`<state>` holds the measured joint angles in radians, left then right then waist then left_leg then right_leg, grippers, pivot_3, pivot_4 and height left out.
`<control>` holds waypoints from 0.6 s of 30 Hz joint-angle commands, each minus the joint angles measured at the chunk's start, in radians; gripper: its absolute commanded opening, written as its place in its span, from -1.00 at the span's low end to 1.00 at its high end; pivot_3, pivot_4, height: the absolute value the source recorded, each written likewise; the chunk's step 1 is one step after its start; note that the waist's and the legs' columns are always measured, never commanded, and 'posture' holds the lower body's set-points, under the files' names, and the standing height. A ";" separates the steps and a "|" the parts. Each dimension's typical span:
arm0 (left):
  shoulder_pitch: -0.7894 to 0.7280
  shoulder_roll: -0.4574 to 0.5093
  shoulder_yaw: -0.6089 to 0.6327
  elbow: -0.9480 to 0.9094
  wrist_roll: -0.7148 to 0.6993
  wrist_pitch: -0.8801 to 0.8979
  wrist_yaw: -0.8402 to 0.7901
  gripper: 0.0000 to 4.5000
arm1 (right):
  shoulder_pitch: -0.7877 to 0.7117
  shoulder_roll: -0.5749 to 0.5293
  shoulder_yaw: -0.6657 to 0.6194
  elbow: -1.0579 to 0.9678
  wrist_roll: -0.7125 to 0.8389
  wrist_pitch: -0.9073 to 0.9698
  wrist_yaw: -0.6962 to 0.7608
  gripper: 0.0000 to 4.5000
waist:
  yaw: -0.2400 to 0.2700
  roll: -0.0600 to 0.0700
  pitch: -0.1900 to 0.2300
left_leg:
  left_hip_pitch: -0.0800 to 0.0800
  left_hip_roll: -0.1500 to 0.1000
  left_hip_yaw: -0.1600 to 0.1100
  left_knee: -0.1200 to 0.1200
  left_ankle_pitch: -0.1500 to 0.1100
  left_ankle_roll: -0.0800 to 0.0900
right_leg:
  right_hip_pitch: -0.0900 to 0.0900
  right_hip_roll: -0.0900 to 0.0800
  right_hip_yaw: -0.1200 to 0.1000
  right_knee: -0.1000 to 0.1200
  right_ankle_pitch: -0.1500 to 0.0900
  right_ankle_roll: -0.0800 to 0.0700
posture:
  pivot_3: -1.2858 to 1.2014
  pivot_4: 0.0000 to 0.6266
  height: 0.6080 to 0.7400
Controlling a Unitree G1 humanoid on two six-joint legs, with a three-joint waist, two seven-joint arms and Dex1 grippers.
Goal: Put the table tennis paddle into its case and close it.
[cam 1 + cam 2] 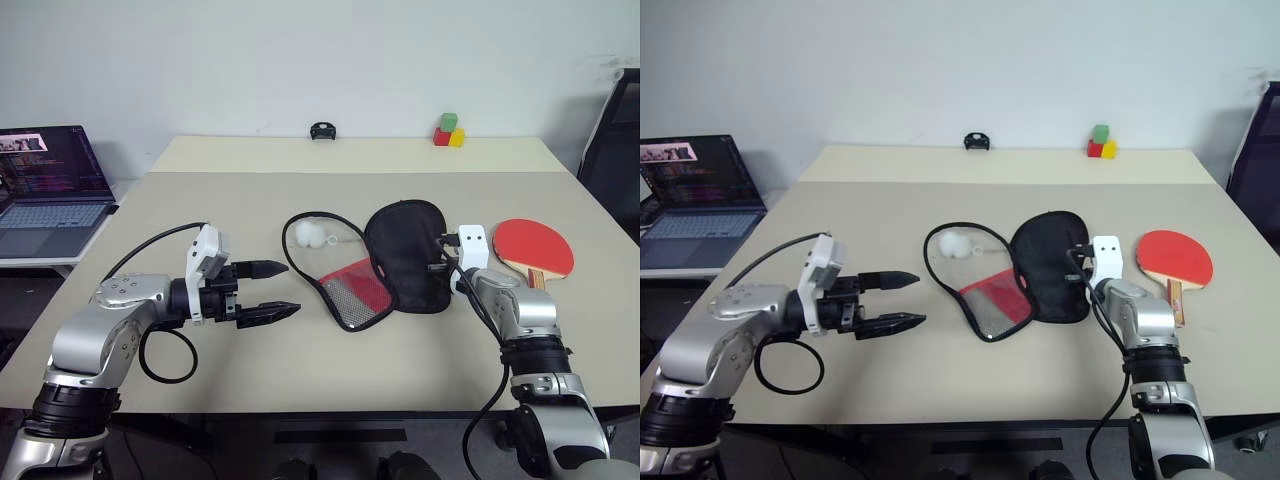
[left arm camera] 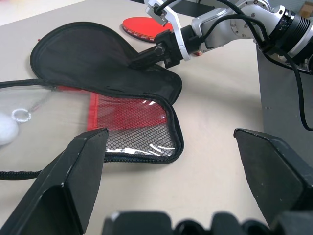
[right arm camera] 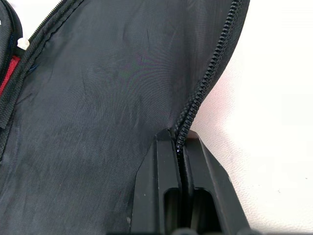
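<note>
Left gripper (image 1: 283,290) jaws wide apart, hovering above the beige surface (image 1: 300,370), pointing at the case. Right gripper (image 3: 180,142) jaws together, clamped on the zipper edge of the unzipped black-and-red fabric paddle case (image 1: 405,255). Red-faced wooden-handled table tennis paddle (image 1: 535,246) lies flat just right of the right jaws, long axis near-to-far, handle nearest. Small white ball (image 1: 309,235) beyond the left jaws.

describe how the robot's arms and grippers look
Both arms are silver-grey metal segments with black joint bands and looping black cables. The left gripper and the right gripper each have two black, tapered fingers behind a white wrist block.
</note>
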<state>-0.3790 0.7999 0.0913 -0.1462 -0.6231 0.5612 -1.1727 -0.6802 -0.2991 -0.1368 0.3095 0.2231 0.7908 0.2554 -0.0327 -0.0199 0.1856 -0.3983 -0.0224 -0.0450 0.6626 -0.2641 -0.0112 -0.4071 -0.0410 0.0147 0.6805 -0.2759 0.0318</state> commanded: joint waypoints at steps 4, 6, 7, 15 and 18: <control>-0.015 0.004 0.012 -0.008 -0.005 -0.010 -0.010 1.00 | -0.006 -0.011 -0.020 -0.049 0.007 -0.006 -0.006 -0.99 | 0.000 0.000 0.000 | 0.000 0.000 0.000 0.000 0.000 0.000 | 0.000 0.000 0.000 0.000 0.000 0.000 | 0.03 -0.52 1.00; -0.015 0.004 0.012 -0.008 -0.005 -0.010 -0.010 1.00 | -0.006 -0.011 -0.020 -0.049 0.007 -0.006 -0.006 -0.99 | 0.000 0.000 0.000 | 0.000 0.000 0.000 0.000 0.000 0.000 | 0.000 0.000 0.000 0.000 0.000 0.000 | 0.03 -0.52 1.00; -0.015 0.004 0.012 -0.008 -0.005 -0.010 -0.010 1.00 | -0.006 -0.011 -0.020 -0.049 0.007 -0.006 -0.006 -0.99 | 0.000 0.000 0.000 | 0.000 0.000 0.000 0.000 0.000 0.000 | 0.000 0.000 0.000 0.000 0.000 0.000 | 0.03 -0.52 1.00; -0.026 0.003 0.009 0.007 0.001 -0.028 -0.024 1.00 | 0.009 -0.015 0.003 -0.086 0.024 -0.018 0.050 -0.99 | 0.000 0.000 0.000 | 0.000 0.000 0.000 0.000 0.000 0.000 | 0.000 0.000 0.000 0.000 0.000 0.000 | 0.03 -0.52 1.00; -0.031 0.002 0.008 0.017 0.004 -0.038 -0.033 1.00 | 0.010 -0.006 0.000 -0.104 0.041 -0.021 0.077 -0.81 | 0.000 0.000 0.000 | 0.000 0.000 0.000 0.000 0.000 0.000 | 0.000 0.000 0.000 0.000 0.000 0.000 | 0.03 -0.52 1.00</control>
<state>-0.3900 0.7998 0.0847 -0.1217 -0.6198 0.5428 -1.1937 -0.6667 -0.3040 -0.1333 0.2491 0.2460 0.7880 0.3163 -0.0328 -0.0199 0.1856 -0.3982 -0.0224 -0.0451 0.6626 -0.2641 -0.0112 -0.4071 -0.0407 0.0147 0.6806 -0.2759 0.0318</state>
